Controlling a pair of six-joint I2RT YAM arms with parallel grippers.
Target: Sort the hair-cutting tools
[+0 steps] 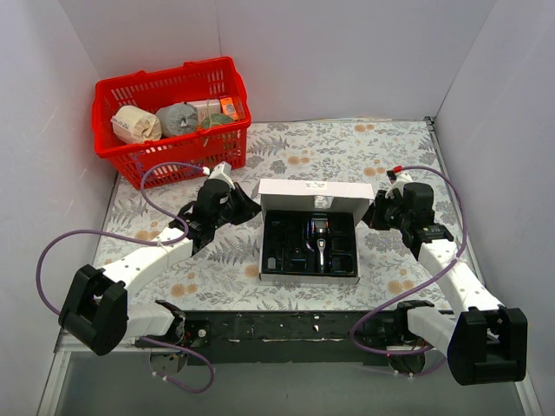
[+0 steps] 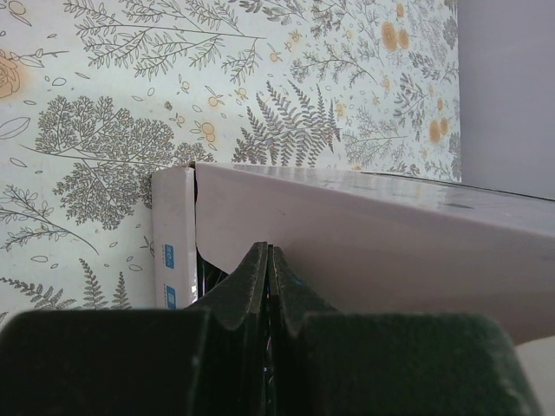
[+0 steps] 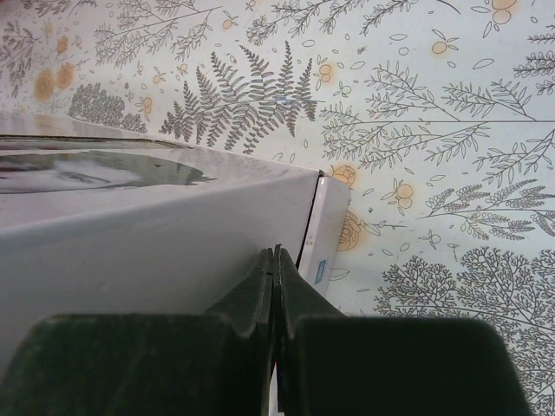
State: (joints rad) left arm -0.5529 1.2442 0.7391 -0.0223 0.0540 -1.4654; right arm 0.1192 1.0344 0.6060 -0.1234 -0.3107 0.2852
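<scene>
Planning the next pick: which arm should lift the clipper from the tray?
Probably right: the clipper lies right of the tray's centre, nearer the right gripper than the left gripper.

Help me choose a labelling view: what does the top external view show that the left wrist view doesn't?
Only top external: the red basket, the clipper lying in the black tray, and the right end effector. Only left wrist: the left end effector with its tips closed, seen up close, and a small blue label beside them. Both: the white lid and the floral table cover.
</scene>
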